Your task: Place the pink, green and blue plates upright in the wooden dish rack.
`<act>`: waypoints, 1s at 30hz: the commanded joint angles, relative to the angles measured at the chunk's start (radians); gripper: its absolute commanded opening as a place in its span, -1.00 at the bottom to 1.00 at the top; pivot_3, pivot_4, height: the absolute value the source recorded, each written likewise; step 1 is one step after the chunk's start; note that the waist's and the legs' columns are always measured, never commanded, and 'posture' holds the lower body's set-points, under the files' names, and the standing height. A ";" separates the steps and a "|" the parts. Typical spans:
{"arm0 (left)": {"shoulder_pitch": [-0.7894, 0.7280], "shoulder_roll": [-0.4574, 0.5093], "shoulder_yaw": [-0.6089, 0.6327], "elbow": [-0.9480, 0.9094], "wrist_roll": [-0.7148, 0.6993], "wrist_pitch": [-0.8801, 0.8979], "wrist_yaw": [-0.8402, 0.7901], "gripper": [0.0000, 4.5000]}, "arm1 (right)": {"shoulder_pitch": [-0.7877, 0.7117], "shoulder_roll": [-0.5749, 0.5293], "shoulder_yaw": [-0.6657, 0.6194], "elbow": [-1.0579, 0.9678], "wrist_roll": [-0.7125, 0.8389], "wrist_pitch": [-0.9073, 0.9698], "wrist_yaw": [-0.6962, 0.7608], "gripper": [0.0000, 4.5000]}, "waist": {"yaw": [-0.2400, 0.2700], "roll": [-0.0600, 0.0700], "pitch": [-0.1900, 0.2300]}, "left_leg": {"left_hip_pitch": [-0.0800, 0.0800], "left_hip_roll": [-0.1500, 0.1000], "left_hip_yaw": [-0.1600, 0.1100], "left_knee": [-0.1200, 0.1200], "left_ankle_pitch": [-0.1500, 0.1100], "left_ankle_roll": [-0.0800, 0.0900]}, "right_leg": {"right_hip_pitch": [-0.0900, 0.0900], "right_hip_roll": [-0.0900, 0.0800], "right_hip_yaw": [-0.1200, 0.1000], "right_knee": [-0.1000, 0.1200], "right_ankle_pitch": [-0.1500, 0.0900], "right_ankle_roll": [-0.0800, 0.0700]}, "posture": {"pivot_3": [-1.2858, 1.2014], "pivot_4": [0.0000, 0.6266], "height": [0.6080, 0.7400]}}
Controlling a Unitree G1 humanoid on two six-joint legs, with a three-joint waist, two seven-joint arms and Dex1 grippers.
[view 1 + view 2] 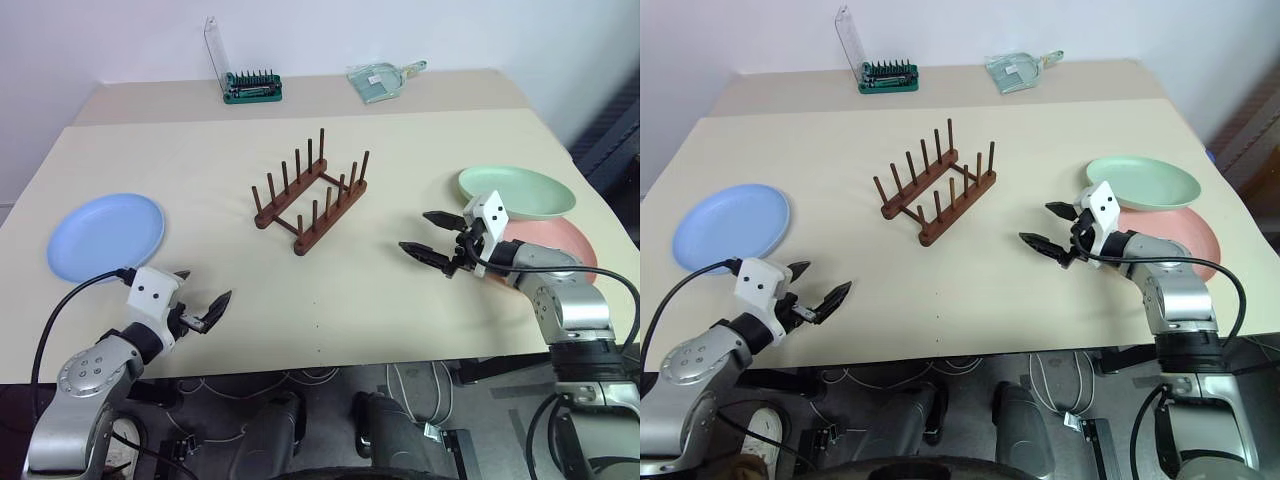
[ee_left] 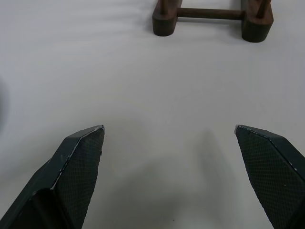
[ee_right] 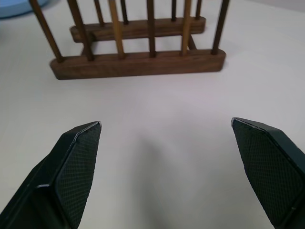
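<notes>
1. Wooden dish rack (image 1: pixel 311 192) stands mid-table, no plates in it, pegs upright, set at a slant to the table (image 1: pixel 300 330) edge.
2. Left gripper (image 1: pixel 200 305) hovers over the near left part of the table, fingers spread wide, nothing between them; bare tabletop under it, and in the left wrist view the end of the rack lies ahead of it.
3. Right gripper (image 1: pixel 432 236) hovers over the right part of the table, pointing toward the rack, fingers spread wide, holding nothing.
4. Right wrist view: the rack's long side faces the gripper, bare table between them, nothing in the way.
5. Blue plate (image 1: pixel 105 235) lies flat at the left edge, just beyond the left gripper, well apart from the rack.
6. Green plate (image 1: pixel 518 191) lies flat at the right, just behind the right gripper; its near edge overlaps the pink plate (image 1: pixel 565 245).
7. Pink plate lies flat under the right forearm, partly hidden by it.
8. Far side: green bit holder (image 1: pixel 252 88) with clear lid raised, well behind the rack.
9. Pale green dustpan-like item (image 1: pixel 382 79) lies to the right of the bit holder, also at the far edge.
</notes>
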 commanded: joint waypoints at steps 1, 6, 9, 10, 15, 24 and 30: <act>0.001 0.014 0.034 -0.040 -0.011 -0.001 -0.001 1.00 | -0.026 0.003 -0.006 0.005 -0.001 -0.035 0.010 0.98 | 0.000 0.000 0.000 | 0.000 0.000 0.000 0.000 0.000 0.000 | 0.000 0.000 0.000 0.000 0.000 0.000 | 0.03 -0.52 1.00; -0.004 0.011 0.019 -0.044 -0.005 0.003 0.009 1.00 | -0.032 0.022 0.005 0.059 -0.021 -0.078 0.020 0.98 | 0.000 0.000 0.000 | 0.001 0.000 0.000 0.000 0.000 0.000 | 0.000 0.000 0.000 0.000 0.000 0.000 | 0.03 -0.52 1.00; -0.007 0.023 -0.013 -0.046 0.000 0.009 -0.008 1.00 | -0.015 0.014 0.000 0.039 -0.018 -0.075 0.023 0.98 | 0.000 0.000 0.000 | 0.001 0.000 0.000 0.000 0.000 0.000 | 0.000 0.000 0.000 0.000 0.000 0.000 | 0.03 -0.52 1.00; -0.010 0.024 -0.026 -0.043 0.000 0.007 -0.015 1.00 | 0.002 0.010 -0.001 0.020 -0.016 -0.071 0.024 0.98 | 0.000 0.000 0.000 | 0.001 0.000 0.000 0.000 0.000 0.000 | 0.001 0.000 0.000 0.000 0.000 0.000 | 0.03 -0.52 1.00; -0.067 0.041 -0.155 -0.018 -0.004 0.019 -0.093 1.00 | 0.118 0.010 -0.016 -0.138 0.016 -0.023 0.000 0.98 | 0.003 0.000 0.000 | 0.001 0.000 0.000 0.000 0.000 0.000 | 0.001 0.000 0.000 0.000 0.000 0.000 | 0.03 -0.52 1.00; -0.394 -0.044 -0.409 0.321 0.157 -0.079 -0.107 1.00 | 0.314 0.057 -0.033 -0.431 0.063 0.084 -0.138 0.98 | -0.003 0.001 -0.001 | 0.005 0.000 0.001 0.001 0.000 0.000 | 0.004 0.000 0.000 0.001 0.000 0.000 | 0.03 -0.52 1.00; -0.571 -0.148 -0.478 0.589 0.225 -0.180 -0.107 1.00 | 0.384 0.073 -0.053 -0.566 0.094 0.137 -0.219 0.98 | 0.018 0.001 -0.001 | 0.008 0.000 0.000 0.002 0.000 -0.001 | 0.008 0.000 0.000 0.001 0.000 0.001 | 0.03 -0.52 1.00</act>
